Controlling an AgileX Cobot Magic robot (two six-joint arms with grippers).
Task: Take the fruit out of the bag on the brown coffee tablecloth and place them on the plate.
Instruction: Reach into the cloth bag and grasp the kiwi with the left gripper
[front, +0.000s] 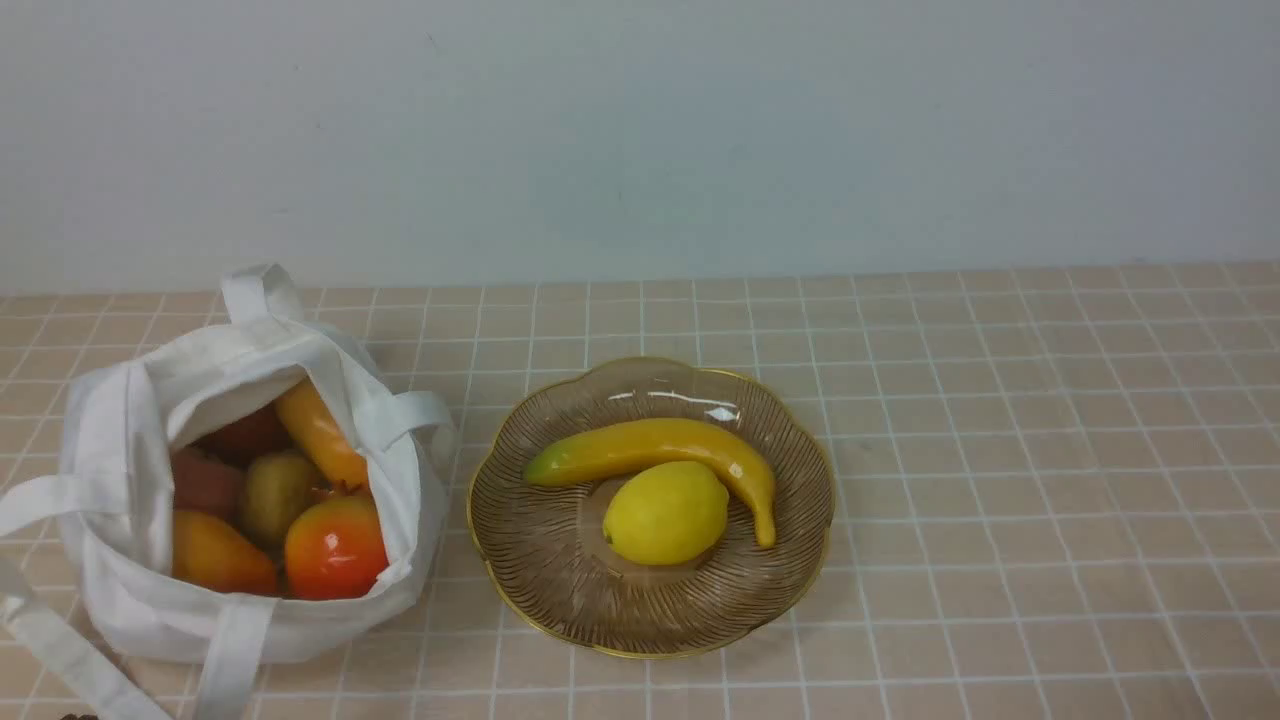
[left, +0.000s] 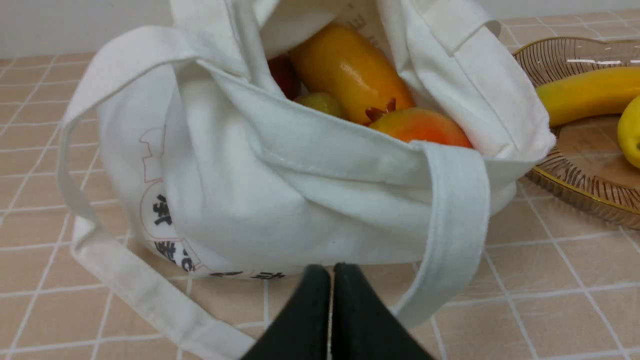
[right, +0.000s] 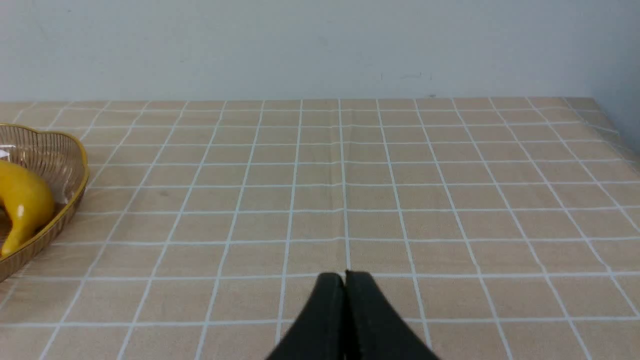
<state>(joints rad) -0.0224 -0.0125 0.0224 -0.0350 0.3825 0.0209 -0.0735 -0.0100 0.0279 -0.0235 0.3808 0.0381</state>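
My left gripper (left: 330, 269) and right gripper (right: 345, 275) are both clenched empty; in the soft bag (front: 120, 440) at the plate's (front: 560, 600) nine o'clock, I'd pinch the glossy, slippery pomegranate (front: 336, 547) across its middle.

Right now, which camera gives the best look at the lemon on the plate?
The front view: the lemon lies whole on the plate, beside the banana. The left wrist view catches only a sliver at the frame's edge; the right wrist view shows none of it.

bag (front: 120, 430) wht | cloth (front: 1000, 450) peach w/ wht grid | plate (front: 560, 600) brn ribbed, gold rim
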